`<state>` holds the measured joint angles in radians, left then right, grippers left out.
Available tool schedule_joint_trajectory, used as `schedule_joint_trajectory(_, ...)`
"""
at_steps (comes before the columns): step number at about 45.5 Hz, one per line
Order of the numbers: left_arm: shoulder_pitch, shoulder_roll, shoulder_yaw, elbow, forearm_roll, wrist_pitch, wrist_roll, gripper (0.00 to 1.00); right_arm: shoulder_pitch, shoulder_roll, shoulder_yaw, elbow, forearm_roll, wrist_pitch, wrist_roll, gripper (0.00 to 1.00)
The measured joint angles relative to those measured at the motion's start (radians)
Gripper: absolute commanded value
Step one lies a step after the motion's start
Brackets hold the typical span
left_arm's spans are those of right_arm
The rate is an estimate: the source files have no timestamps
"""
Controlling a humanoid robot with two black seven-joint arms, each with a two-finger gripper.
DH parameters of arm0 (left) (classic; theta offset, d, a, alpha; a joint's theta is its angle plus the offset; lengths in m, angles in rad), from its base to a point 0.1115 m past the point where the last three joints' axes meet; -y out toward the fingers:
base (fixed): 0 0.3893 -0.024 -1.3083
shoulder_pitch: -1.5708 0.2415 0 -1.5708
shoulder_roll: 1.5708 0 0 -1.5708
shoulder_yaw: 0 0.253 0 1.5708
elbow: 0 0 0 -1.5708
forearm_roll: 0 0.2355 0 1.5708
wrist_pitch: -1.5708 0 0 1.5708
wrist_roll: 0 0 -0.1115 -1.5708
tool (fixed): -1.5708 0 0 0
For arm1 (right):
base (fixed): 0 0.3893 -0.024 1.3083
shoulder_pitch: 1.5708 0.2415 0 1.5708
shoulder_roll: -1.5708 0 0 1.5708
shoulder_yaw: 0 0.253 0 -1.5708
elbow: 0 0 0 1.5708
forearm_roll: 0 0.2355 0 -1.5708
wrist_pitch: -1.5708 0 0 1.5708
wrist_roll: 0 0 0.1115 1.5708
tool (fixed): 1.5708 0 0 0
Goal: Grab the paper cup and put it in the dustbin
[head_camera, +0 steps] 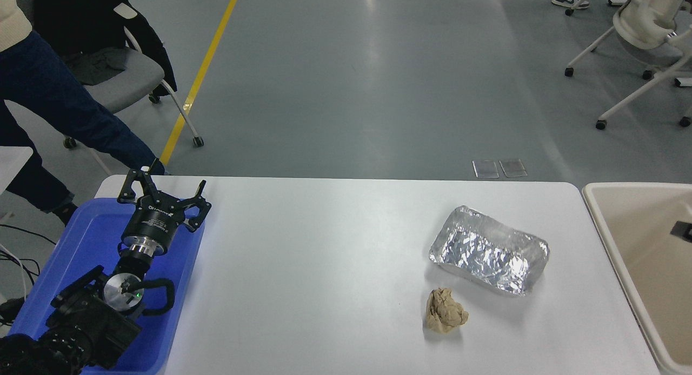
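No paper cup shows in the head view. The beige dustbin [597, 213] stands off the table's right end, partly cut by the picture's edge. A small black part of my right gripper [683, 230] shows at the right edge, over the dustbin's inside; the rest of it is out of view. My left gripper [162, 190] is parked at the lower left over a blue tray, open and empty.
A silver foil tray [489, 250] lies on the white table [324, 267] at the right, with a crumpled brown paper ball [445, 310] just in front of it. The blue tray [92, 240] is at the left. A person's legs [59, 99] are beside the table's far left corner, near a chair.
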<state>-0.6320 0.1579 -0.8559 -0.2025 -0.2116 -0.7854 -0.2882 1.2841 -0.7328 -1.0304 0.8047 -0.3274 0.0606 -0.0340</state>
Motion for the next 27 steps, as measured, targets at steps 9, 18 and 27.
schedule_joint_trajectory(9,0.0,0.0,0.0,0.0,0.0,0.0,0.001,1.0,0.27,0.021,-0.201,0.247,0.001,0.061,0.0,1.0)
schedule_joint_trajectory(18,0.0,0.0,0.0,0.0,0.0,0.0,0.001,1.0,0.494,0.136,-0.333,0.384,0.0,0.312,0.0,1.0)
schedule_joint_trajectory(27,0.0,0.0,0.0,0.0,0.001,0.0,0.002,1.0,0.625,0.246,-0.36,0.437,0.008,0.552,0.003,1.0)
